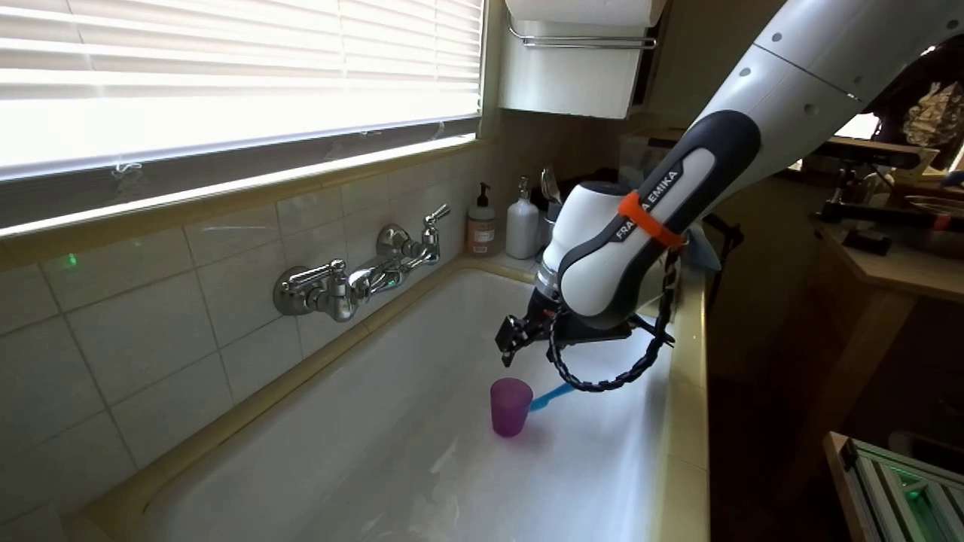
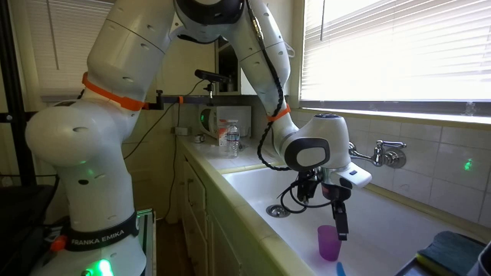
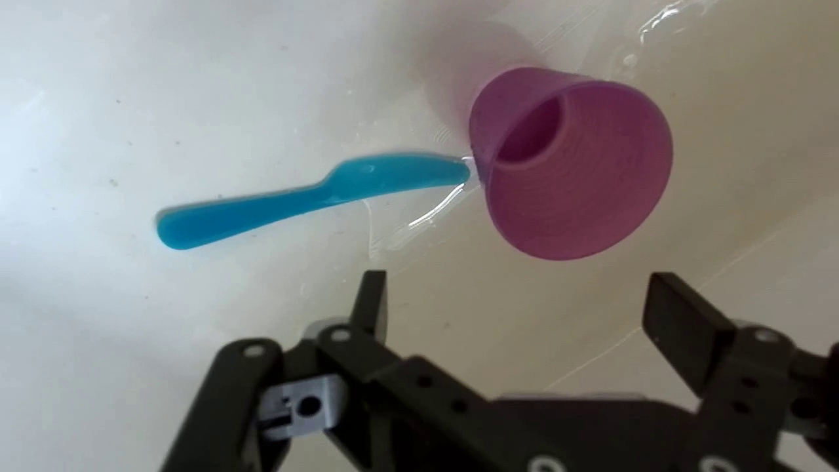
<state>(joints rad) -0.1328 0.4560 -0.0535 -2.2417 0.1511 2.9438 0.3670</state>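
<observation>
Tapered purple plastic cup, smooth and translucent; slender blue plastic knife, glossy; long white basin, smooth, glossy; two-handled silver metal faucet, mirror-polished.

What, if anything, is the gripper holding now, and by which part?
Nothing is held: the gripper is open, its jaws empty. The purple cup and blue knife rest in the sink, apart from the jaws.

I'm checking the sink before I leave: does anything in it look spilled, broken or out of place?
Nothing stands out. The purple cup stands upright in the sink with no visible damage, and the blue knife lies flat, its tip pointing at the cup. The wet streaks around them seem ordinary for a sink.
</observation>
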